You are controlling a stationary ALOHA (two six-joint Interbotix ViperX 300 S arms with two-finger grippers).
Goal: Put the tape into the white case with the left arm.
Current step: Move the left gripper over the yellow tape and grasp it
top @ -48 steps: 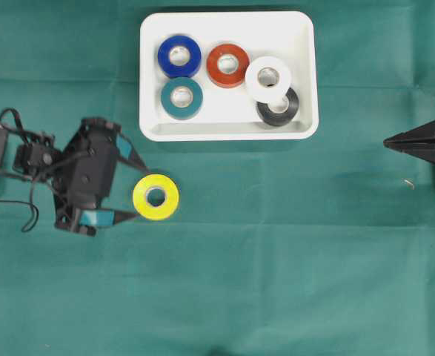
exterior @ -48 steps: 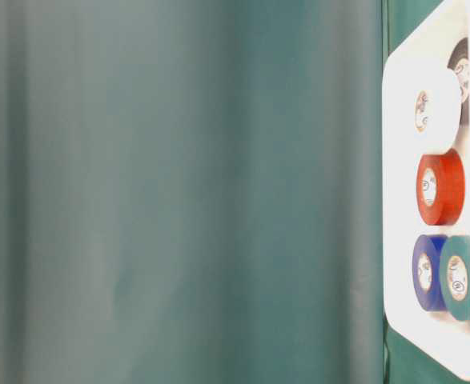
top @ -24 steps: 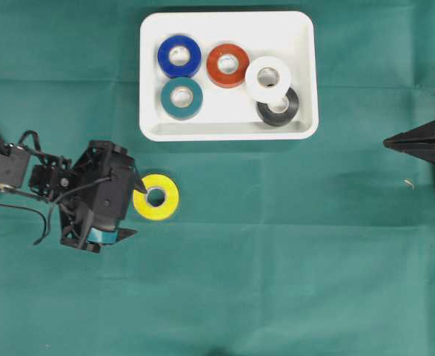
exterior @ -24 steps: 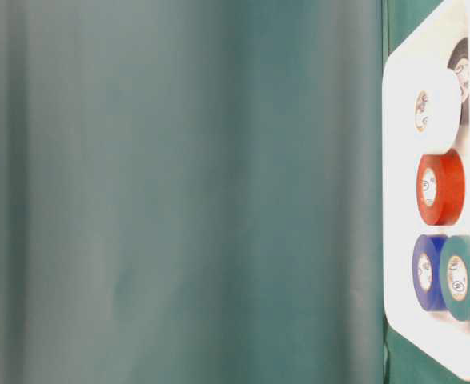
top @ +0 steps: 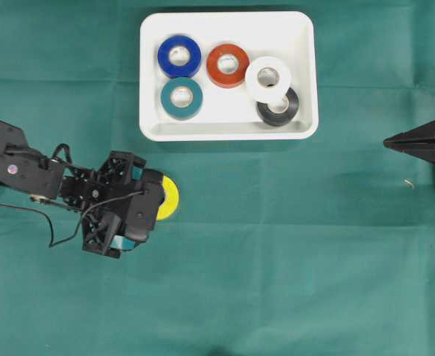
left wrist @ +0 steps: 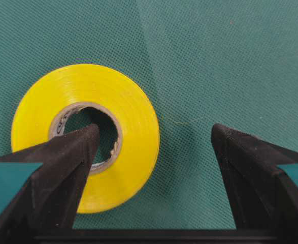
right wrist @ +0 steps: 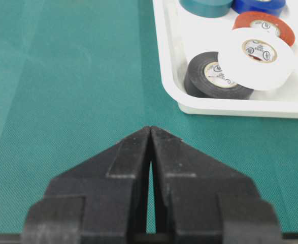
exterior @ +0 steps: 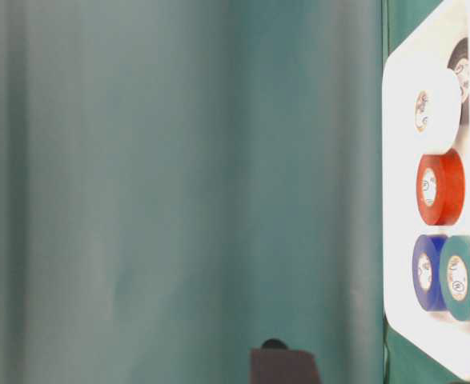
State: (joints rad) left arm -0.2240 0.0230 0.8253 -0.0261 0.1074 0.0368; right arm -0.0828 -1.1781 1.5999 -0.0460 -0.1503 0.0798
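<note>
Now the left gripper [left wrist: 154, 140], jaws apart, straddles the yellow tape roll's [left wrist: 123, 107] rim, so closing comes next.

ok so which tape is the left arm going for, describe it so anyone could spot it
Start at the white case at the top of the green cloth; five rolls lie in it. Below its left corner, on the cloth, the open left gripper straddles the yellow tape, the only yellow roll and the only one outside the case.
</note>
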